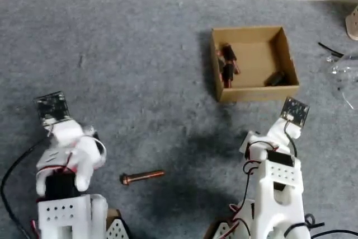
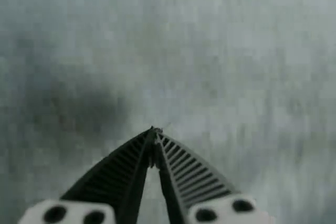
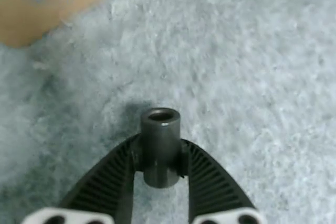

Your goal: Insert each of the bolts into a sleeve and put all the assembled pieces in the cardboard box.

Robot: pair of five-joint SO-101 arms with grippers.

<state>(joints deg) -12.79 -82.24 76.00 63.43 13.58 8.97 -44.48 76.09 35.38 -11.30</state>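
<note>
A copper bolt (image 1: 142,177) lies on the grey carpet between the two arms. The cardboard box (image 1: 254,92) at the upper right holds assembled bolt-and-sleeve pieces (image 1: 228,65) and a dark sleeve (image 1: 274,79). My right gripper (image 3: 160,153) is shut on a dark sleeve (image 3: 160,140), held upright with its open bore facing the camera, just above the carpet near the box wall (image 3: 52,3). My left gripper (image 2: 155,148) is shut with nothing in it, hovering over bare carpet; its arm (image 1: 67,155) stands left of the bolt.
The right arm (image 1: 277,160) stands just below the box. Clear plastic and a black cable (image 1: 338,62) lie at the right edge. A pale object (image 1: 352,23) sits at the far right. Open carpet spreads across the left and centre.
</note>
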